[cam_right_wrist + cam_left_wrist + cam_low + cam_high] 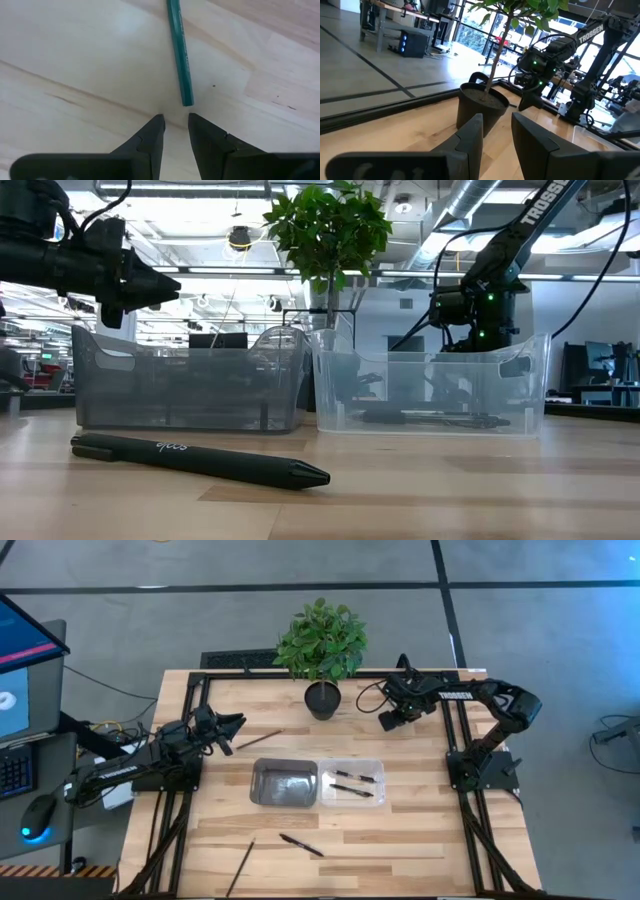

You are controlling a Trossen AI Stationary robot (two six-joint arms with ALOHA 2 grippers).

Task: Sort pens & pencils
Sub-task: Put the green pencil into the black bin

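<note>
Two black pens (352,783) lie in the clear bin (378,768). A third pen (301,845) lies on the table near the front edge, close up in the low view (200,460). One thin pencil (262,738) lies just right of my left gripper (236,726), which is open, empty and raised above the table (496,120). Another pencil (240,865) lies at the front left. My right gripper (390,721) is open at the far right, pointing down. In its wrist view its fingertips (175,120) stand just short of the end of a thin teal pencil (180,55) lying on the table.
A grey bin (262,783) stands beside the clear bin at the table's middle. A potted plant (322,698) stands at the far edge between the two grippers. Black frame rails run along the table's left and right sides.
</note>
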